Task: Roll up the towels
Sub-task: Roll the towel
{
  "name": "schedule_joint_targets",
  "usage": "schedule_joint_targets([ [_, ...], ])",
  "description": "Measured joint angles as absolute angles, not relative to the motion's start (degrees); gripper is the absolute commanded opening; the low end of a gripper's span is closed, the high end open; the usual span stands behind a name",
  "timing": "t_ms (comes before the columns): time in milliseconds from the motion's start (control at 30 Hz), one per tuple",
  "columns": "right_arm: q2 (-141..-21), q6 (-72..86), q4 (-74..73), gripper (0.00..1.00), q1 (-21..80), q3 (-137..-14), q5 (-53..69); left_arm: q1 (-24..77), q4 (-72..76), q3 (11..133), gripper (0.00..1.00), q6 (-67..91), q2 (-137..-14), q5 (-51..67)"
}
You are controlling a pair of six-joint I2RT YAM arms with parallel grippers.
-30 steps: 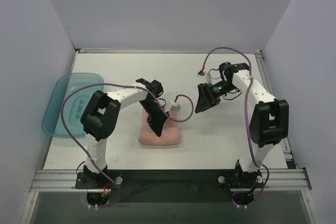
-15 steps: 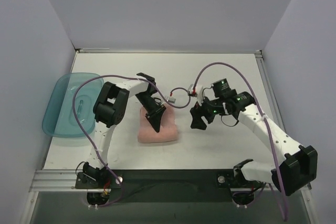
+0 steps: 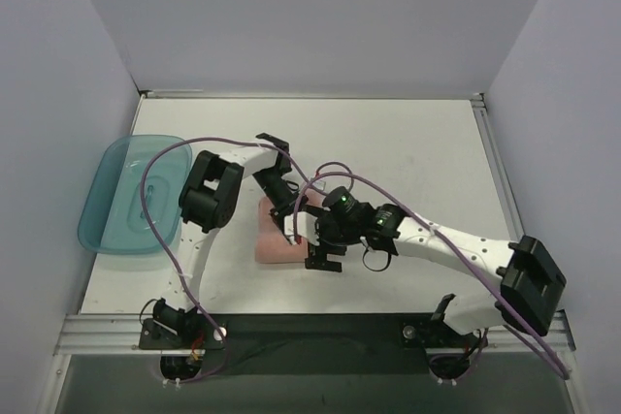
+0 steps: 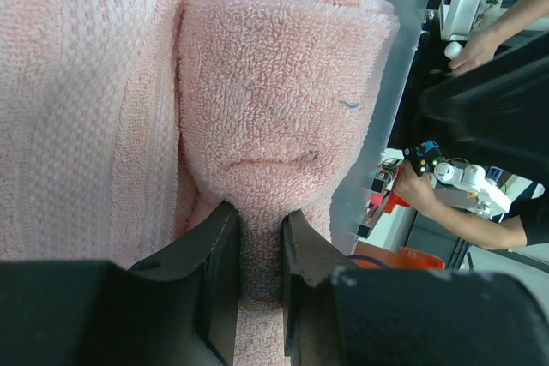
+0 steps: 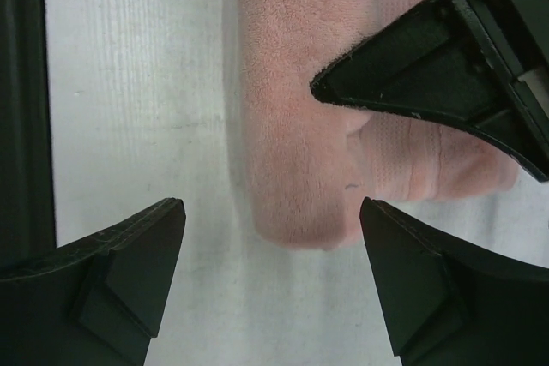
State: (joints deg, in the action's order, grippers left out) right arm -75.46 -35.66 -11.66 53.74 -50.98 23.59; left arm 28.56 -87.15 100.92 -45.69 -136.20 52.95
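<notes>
The towel (image 3: 270,247), partly rolled, lies near the middle of the table (image 3: 408,143), well apart from the tray (image 3: 107,210). The left gripper (image 4: 257,220) is clamped on a fold of the roll. The right gripper (image 5: 272,207) hangs with jaws wide apart over the roll's end.

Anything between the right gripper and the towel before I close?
Nothing loose. The right gripper hangs, jaws open, over the rolled end of the towel. Only the left gripper, shut on the towel, reaches in close beside one right jaw.
</notes>
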Motion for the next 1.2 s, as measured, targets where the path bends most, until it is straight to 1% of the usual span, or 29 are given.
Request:
schedule_joint_targets([
  [200,-83.85,-39.86,-4.05,0.82,54.85,-48.53,20.88,28.47,-87.90,101.69,0.28,-45.65,-136.86,52.93],
  [267,-86.43,-41.04,-2.17,0.76,54.89,-48.36,20.18,28.40,-87.94,101.84,0.29,-45.54,-136.99,52.93],
  [300,-87.50,-41.50,-0.95,0.70,54.87,-48.40,19.70,28.38,-88.01,102.00,0.29,-45.45,-137.12,52.93],
  [333,-88.47,-41.87,-0.08,0.51,54.83,-48.60,19.35,28.38,-88.07,102.10,0.29,-45.39,-137.23,52.93],
  [367,-89.84,-42.28,0.54,0.42,54.81,-49.12,19.03,28.38,-88.14,102.15,0.29,-45.32,-137.34,52.93],
  [400,-90.70,-42.24,0.54,0.35,54.78,-49.65,18.96,28.36,-88.12,102.15,0.32,-45.28,-137.38,52.90],
  [433,-91.83,-42.04,0.08,0.21,54.78,-50.50,19.14,28.29,-88.05,102.15,0.34,-45.25,-137.40,52.82],
  [467,-92.49,-41.82,-0.62,0.15,54.76,-51.31,19.40,28.12,-88.03,102.15,0.36,-45.21,-137.40,52.66],
  [500,-92.88,-41.36,-1.48,0.00,54.54,-52.18,19.77,27.90,-88.01,102.15,0.38,-45.15,-137.40,52.58],
  [533,-93.30,-40.97,-2.26,0.00,54.17,-52.99,20.36,27.64,-87.92,102.08,0.45,-44.97,-137.38,52.58],
  [567,-93.82,-40.40,-3.57,0.00,53.80,-54.02,21.26,27.31,-87.55,101.86,0.49,-44.80,-137.14,52.62],
  [633,-95.37,-38.94,-6.52,0.00,52.80,-56.62,23.09,26.61,-85.78,100.92,0.55,-44.38,-136.09,52.29],
  [667,-96.16,-38.26,-7.97,0.00,52.29,-57.95,24.08,26.06,-84.68,100.55,0.59,-44.12,-135.37,52.05],
  [767,-98.04,-35.77,-11.42,0.00,50.85,-61.19,26.74,23.18,-80.71,99.98,0.63,-43.53,-132.22,51.42],
  [833,-98.74,-34.17,-14.20,0.00,50.06,-62.54,29.12,20.05,-77.82,100.14,0.63,-43.20,-129.86,50.85],
  [1000,-101.43,-30.20,-21.23,0.00,47.18,-65.52,38.00,8.93,-73.38,102.48,0.63,-41.04,-123.50,51.31],
  [1100,-104.25,-28.64,-24.93,0.00,44.47,-67.44,44.14,2.63,-70.06,102.30,0.64,-38.92,-117.47,51.77],
  [1167,-107.63,-28.12,-27.94,0.00,42.72,-70.22,48.16,0.25,-66.85,99.79,0.64,-37.28,-111.85,51.81],
  [1200,-109.56,-27.92,-29.54,0.00,41.76,-71.77,50.43,-0.36,-64.75,97.58,0.66,-36.82,-108.38,51.59],
])
